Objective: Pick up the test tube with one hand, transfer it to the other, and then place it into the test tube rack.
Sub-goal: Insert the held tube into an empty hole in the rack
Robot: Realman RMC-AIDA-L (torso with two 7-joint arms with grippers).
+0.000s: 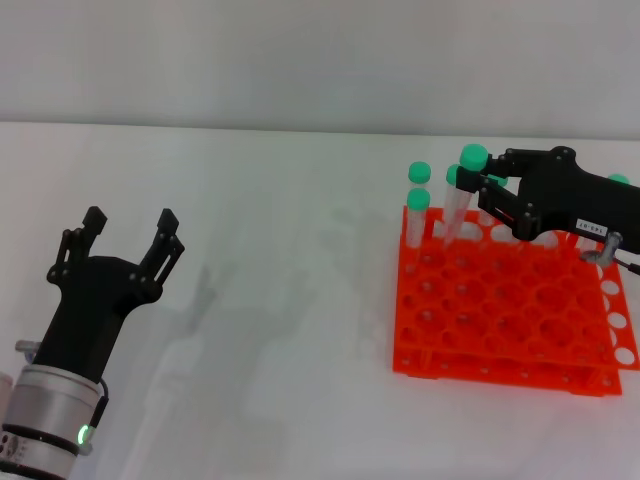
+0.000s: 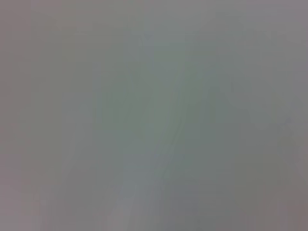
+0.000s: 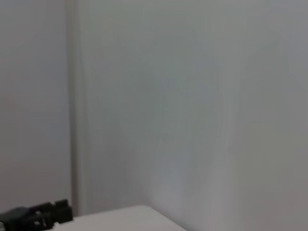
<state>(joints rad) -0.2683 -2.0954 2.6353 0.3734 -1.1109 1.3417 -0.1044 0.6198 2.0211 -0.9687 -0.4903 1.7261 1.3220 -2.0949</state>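
The orange test tube rack [image 1: 505,315] stands on the white table at the right. My right gripper [image 1: 484,186] reaches in from the right over the rack's back left part. It is shut on a clear test tube [image 1: 459,205] with a green cap [image 1: 472,155]. The tube is tilted, with its lower end at a back-row hole. My left gripper [image 1: 127,237] is open and empty above the table at the far left, fingers pointing away from me. The left wrist view shows only a blurred grey surface.
Other green-capped tubes [image 1: 418,200] stand in the rack's back left holes, close beside the held tube, and one cap [image 1: 620,180] shows behind the right arm. A black gripper [image 3: 38,216] shows far off in the right wrist view.
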